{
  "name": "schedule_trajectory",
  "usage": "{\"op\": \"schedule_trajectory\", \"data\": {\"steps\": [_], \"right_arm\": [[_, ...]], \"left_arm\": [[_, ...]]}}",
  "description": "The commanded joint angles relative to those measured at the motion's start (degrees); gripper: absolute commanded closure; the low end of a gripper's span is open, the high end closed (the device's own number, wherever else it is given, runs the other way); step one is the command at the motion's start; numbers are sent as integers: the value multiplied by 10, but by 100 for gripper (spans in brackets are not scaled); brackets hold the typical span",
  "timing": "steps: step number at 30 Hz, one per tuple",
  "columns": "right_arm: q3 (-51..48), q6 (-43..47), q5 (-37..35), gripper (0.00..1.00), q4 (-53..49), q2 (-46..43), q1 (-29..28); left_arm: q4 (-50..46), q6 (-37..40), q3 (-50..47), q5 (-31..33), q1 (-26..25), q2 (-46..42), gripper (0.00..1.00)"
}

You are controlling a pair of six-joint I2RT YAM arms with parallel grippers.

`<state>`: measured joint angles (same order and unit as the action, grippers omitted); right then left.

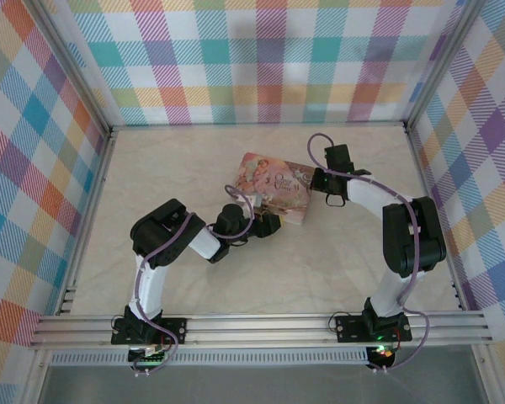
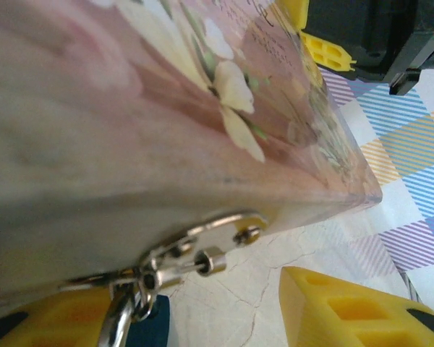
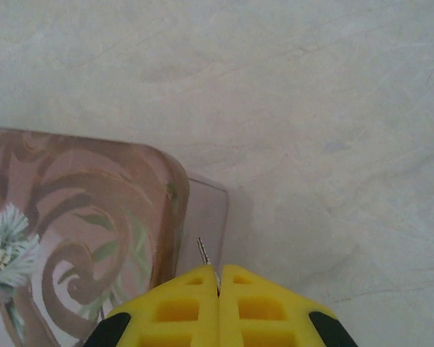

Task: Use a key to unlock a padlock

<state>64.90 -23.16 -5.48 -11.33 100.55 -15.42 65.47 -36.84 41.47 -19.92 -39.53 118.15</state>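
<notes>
- Pale tabletop (image 1: 236, 278): the padlock (image 2: 150, 325) hangs from the pink tin's (image 2: 130, 108) hasp (image 2: 217, 228), beside the left gripper's (image 2: 202, 311) parted fingers (image 2: 347, 311).
- Right gripper (image 3: 218, 273) pinches the key (image 3: 204, 253); we judge it thin, slippery, best gripped at its head.

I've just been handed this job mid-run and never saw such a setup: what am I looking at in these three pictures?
Two robot arms are bolted at the near edge of a table. The overhead picture looks down on both; the other two come from a camera on each wrist. A pink tin lies on the table. The left fingers stand apart at its clasp, where the padlock hangs. The right fingers are shut on the thin key beside the tin.
</notes>
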Motion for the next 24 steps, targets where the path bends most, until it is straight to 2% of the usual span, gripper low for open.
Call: {"op": "schedule_trajectory", "data": {"steps": [1, 8, 20, 24], "right_arm": [[-8, 0, 16, 100, -24, 0, -6], [-5, -1, 18, 100, -23, 2, -6], [3, -2, 18, 100, -24, 9, -14], [2, -1, 18, 100, -24, 9, -15]], "left_arm": [[-17, -4, -12, -9, 14, -22, 51], [-29, 4, -36, -8, 23, -45, 45], [-44, 7, -31, -34, 38, -43, 55], [-60, 10, -32, -35, 42, -50, 55]]}}
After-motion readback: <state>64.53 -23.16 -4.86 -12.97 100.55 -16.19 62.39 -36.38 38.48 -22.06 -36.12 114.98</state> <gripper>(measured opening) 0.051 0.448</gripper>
